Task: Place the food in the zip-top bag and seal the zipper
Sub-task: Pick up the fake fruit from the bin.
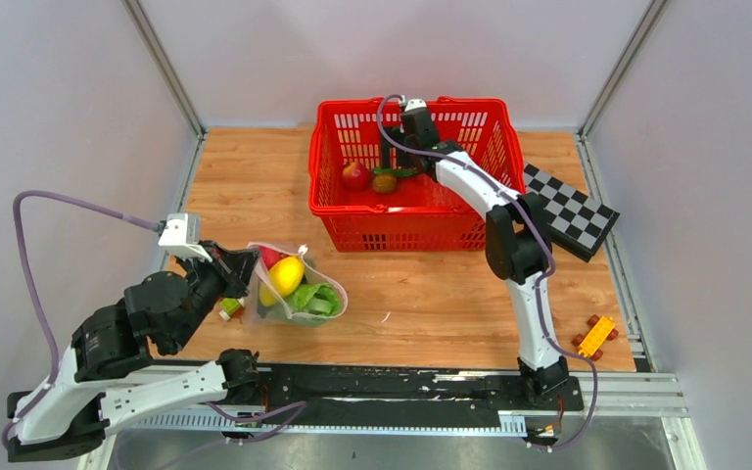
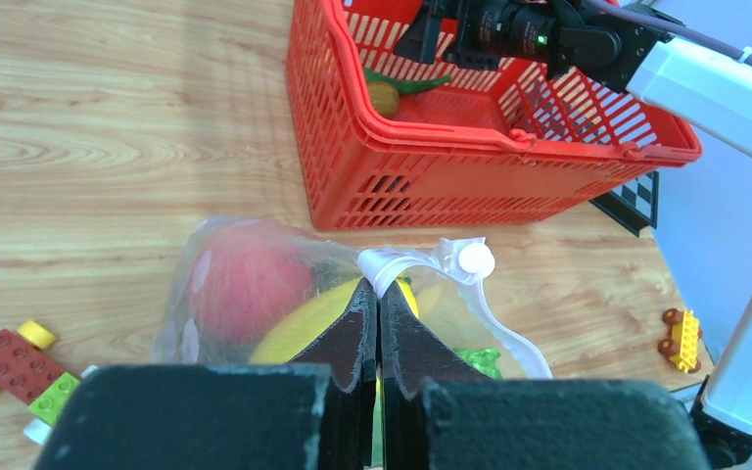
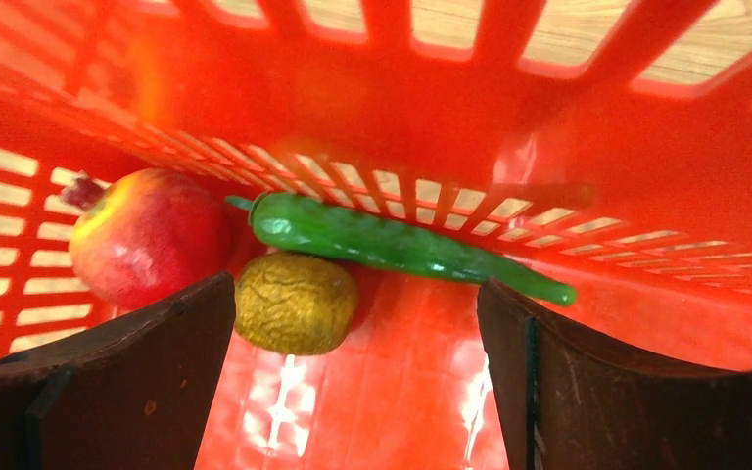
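left gripper (image 2: 379, 289): fingers pressed together, pinching the mouth edge of the zip-top bag (image 2: 184, 323) right at the zipper (image 2: 421, 262), holding it up
bag: lies on the left of the table, near the left arm; mouth faces the red basket (image 1: 406, 240) and gapes
in the bag: red apple (image 1: 269, 257), lemon (image 1: 287, 275), lettuce (image 1: 315, 300)
beside bag: toy blocks (image 2: 10, 364) on its left, not ours
right gripper (image 3: 348, 294): fingers spread wide, empty, down inside the basket
in the basket: pomegranate, brownish round fruit (image 3: 294, 302), green chili (image 3: 392, 240), all bunched in the corner and touching
step: judging by this, next pick from the basket, bag not sealed yet
how: take one item only; round fruit sits between the fingers, so close across its middle. Chili lies crosswise against the wall, so grab it across its width. Lift straight up to clear the rim
risk: neighbours touch, could get dragged or wedged in the mesh
surface: wood-grain tabletop (image 1: 431, 294), smooth; round fruit will likely roll if dropped
room: pale panel walls on three sides; checkerboard (image 1: 568, 211) just right of the basket, orange toy car (image 1: 595, 336) near the right arm base
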Available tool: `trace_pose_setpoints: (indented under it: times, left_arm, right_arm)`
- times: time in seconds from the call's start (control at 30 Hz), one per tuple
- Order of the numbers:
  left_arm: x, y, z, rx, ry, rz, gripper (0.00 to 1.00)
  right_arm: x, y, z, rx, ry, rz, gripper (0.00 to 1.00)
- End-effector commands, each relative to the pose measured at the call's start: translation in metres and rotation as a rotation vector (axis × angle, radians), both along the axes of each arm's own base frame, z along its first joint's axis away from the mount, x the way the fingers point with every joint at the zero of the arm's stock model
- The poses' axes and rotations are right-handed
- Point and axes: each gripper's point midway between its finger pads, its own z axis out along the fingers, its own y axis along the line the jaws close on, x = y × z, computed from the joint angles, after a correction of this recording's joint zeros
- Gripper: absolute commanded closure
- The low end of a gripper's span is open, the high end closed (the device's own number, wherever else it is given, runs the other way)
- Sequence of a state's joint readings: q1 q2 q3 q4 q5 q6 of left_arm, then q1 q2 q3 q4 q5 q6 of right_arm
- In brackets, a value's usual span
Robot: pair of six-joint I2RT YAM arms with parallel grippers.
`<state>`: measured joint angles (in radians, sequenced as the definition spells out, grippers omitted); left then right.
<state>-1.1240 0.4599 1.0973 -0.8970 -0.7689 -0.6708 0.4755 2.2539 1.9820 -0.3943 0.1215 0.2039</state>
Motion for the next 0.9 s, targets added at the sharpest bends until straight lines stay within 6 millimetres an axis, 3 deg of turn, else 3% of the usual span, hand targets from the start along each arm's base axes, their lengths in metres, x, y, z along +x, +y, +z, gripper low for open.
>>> trace_pose_setpoints:
  times: [0.0, 0.23, 0.37, 0.5, 0.63, 0.87]
  left_arm:
    - [0.002, -0.001, 0.019, -0.052, -0.023, 0.009, 1.0]
    - [0.001, -0.023, 0.01, -0.068, -0.009, -0.057, 0.99]
    - [0.002, -0.038, 0.008, -0.055, -0.005, -0.097, 0.99]
    - [0.001, -0.051, 0.006, -0.052, 0.002, -0.142, 0.99]
    - [0.0, -0.057, 0.001, -0.06, 0.009, -0.161, 0.99]
    - [0.0, -0.053, 0.001, -0.065, 0.007, -0.152, 0.99]
  right_arm:
    - [0.028, 0.001, 0.012, 0.014, -0.1, -0.068, 0.05]
    - [0.032, -0.024, -0.05, -0.096, 0.005, -0.108, 0.04]
    - [0.021, -0.028, -0.071, -0.124, 0.061, -0.077, 0.05]
    - [0.009, -0.029, -0.082, -0.124, 0.098, -0.054, 0.17]
    - [-0.009, -0.017, -0.089, -0.081, 0.147, 0.034, 0.32]
    - [-0.05, 0.004, -0.064, 0.017, 0.135, 0.265, 0.36]
